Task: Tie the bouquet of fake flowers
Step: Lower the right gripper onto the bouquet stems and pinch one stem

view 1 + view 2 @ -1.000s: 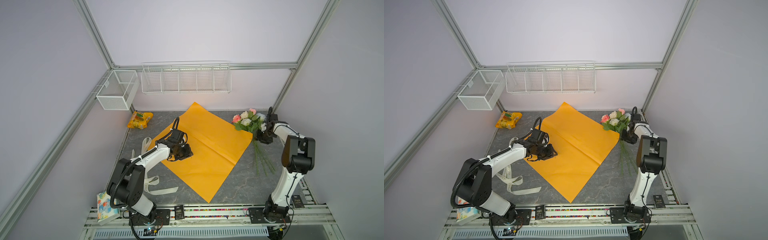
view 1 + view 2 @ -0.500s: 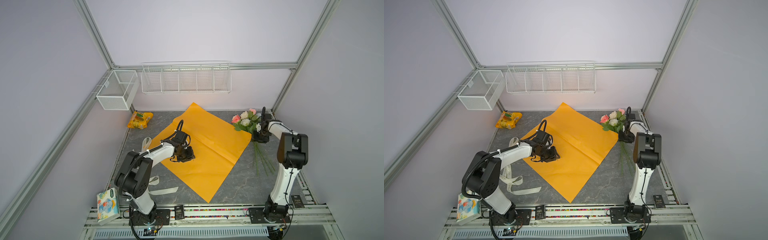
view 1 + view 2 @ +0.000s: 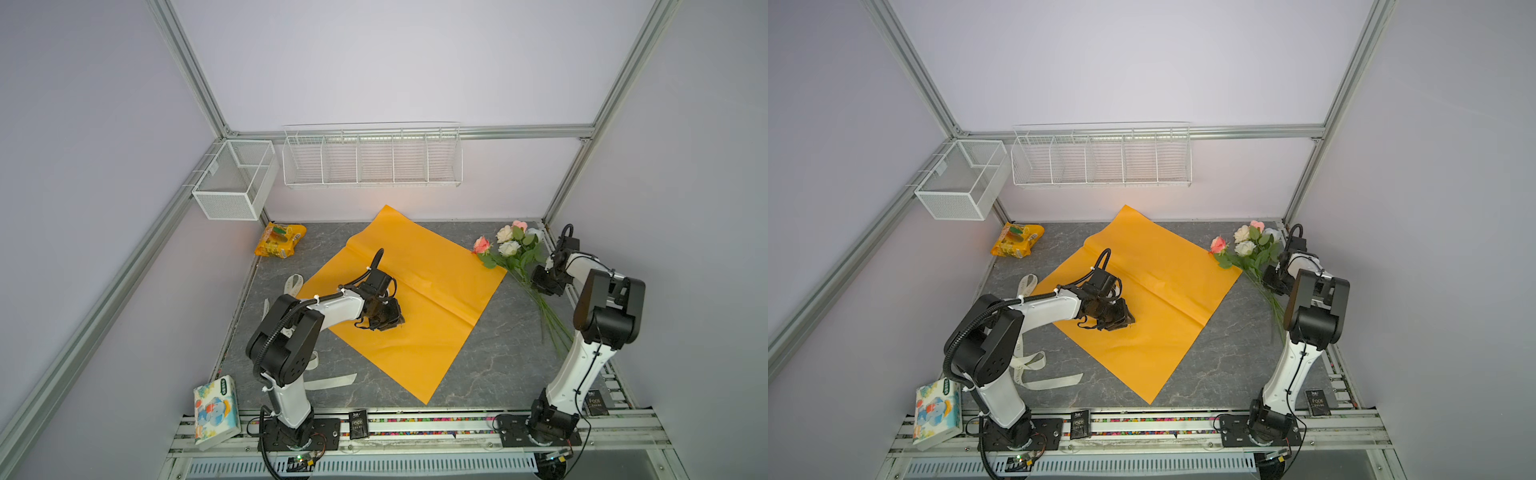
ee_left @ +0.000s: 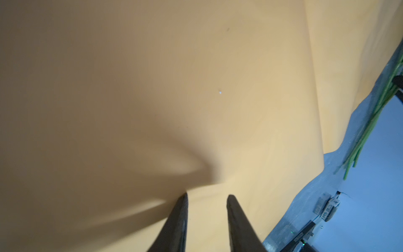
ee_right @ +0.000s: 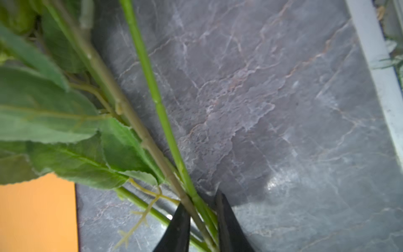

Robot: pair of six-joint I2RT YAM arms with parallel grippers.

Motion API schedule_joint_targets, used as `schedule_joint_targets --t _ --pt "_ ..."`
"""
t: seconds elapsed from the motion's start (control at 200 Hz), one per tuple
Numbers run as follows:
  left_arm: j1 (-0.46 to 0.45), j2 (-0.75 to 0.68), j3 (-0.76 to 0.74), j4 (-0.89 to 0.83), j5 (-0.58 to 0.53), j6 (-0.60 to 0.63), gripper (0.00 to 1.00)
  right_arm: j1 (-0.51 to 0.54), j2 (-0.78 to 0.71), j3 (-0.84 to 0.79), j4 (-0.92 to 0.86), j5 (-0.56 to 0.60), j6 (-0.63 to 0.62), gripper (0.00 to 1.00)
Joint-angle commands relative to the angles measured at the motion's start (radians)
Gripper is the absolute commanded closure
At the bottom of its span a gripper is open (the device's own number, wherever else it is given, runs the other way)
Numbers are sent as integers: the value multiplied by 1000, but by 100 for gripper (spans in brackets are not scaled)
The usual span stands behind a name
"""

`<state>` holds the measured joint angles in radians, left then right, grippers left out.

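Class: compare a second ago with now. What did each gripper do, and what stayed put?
The right gripper slid from beside the blooms down the bouquet of fake flowers and began closing around its stems. The left gripper crept slightly further across the orange paper, jaws still apart. The ribbon and snack packet lie where they were.

The orange sheet (image 3: 419,291) in the middle of both top views is matt paper, smooth except for a few sharp creases. The tabletop (image 5: 283,109) beneath it is a grey, marble-patterned slab with a faint sheen. The bouquet of fake flowers (image 3: 513,249) has cloth-like petals. In the right wrist view its leaves (image 5: 43,113) look like matt, finely veined fabric and its stems (image 5: 152,87) like smooth plastic. The snack packet (image 3: 280,241), at the table's upper left, is glossy printed film. The baskets (image 3: 372,166) on the back wall are white-coated wire, and the frame (image 3: 188,70) is brushed metal.
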<state>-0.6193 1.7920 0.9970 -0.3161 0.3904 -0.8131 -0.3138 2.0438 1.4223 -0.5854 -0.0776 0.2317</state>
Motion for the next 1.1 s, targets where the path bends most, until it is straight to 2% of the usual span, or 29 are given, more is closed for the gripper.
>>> schedule_joint_targets --t 0.0,0.125,0.265,0.31,0.355,0.565,0.71,0.775,0.93,0.98,1.095 --pt "-18 34 -41 114 0 -132 68 -4 26 -62 25 -43 88 75" --pt "-52 23 -34 98 -52 -155 68 3 7 -80 58 -85 127 79" --pt "-59 0 -42 90 -76 -165 68 26 2 -55 29 -86 121 78" --pt "-59 -9 -38 72 -84 -154 68 32 -5 -49 20 -65 103 75" --pt "-59 -20 -32 52 -91 -142 67 33 -5 -28 -7 -50 77 67" --pt "-59 -77 -6 26 -48 -80 66 35 10 56 -83 -16 -49 66" --pt "-59 -112 19 -11 -48 -50 65 36 39 88 -110 3 -72 68" --pt "-59 -127 26 -29 -57 -40 65 35 32 85 -106 1 -73 74" --pt "-59 -143 33 -46 -65 -31 65 36 60 119 -128 -3 -83 75" --pt "-59 -145 36 -52 -66 -28 65 36 68 127 -134 -11 -89 83" --pt "-59 -144 38 -58 -69 -24 65 36 61 127 -131 -3 -89 85"
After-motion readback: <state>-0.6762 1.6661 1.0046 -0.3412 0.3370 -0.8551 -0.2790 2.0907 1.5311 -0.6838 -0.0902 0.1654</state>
